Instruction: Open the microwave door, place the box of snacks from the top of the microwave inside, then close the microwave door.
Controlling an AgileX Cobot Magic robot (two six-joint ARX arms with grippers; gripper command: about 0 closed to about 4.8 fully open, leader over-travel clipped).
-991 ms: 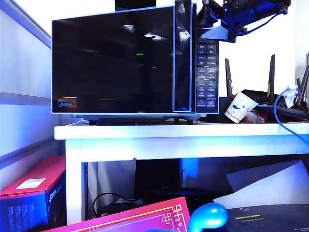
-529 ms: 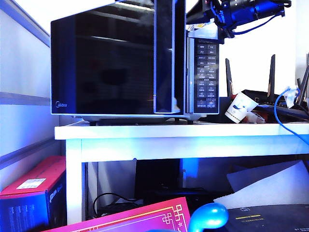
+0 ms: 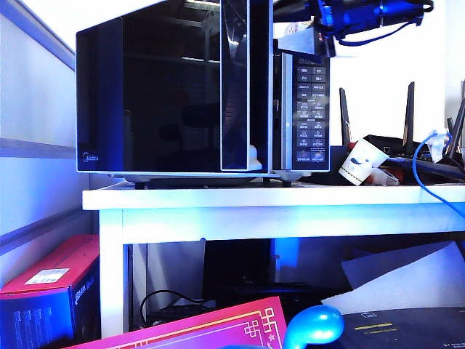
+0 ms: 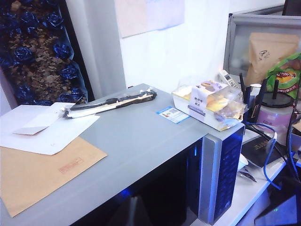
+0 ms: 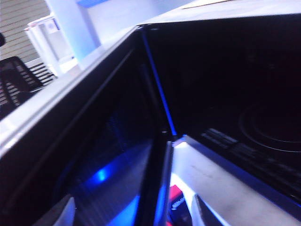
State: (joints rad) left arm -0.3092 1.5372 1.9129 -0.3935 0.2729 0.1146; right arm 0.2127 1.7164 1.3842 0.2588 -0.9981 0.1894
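While the microwave door (image 3: pixel 243 83) stands part-open, I keep the right gripper (image 3: pixel 309 40) by its top edge, jaws apart, nothing held. Left gripper's empty, open or shut unknown, camera watching the box of snacks (image 4: pixel 208 103) atop the microwave (image 4: pixel 141 141).

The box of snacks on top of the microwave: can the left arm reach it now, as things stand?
Probably yes. In the left wrist view the box of snacks lies uncovered on the microwave top, nothing standing between. Only the left gripper's fingertips are visible.
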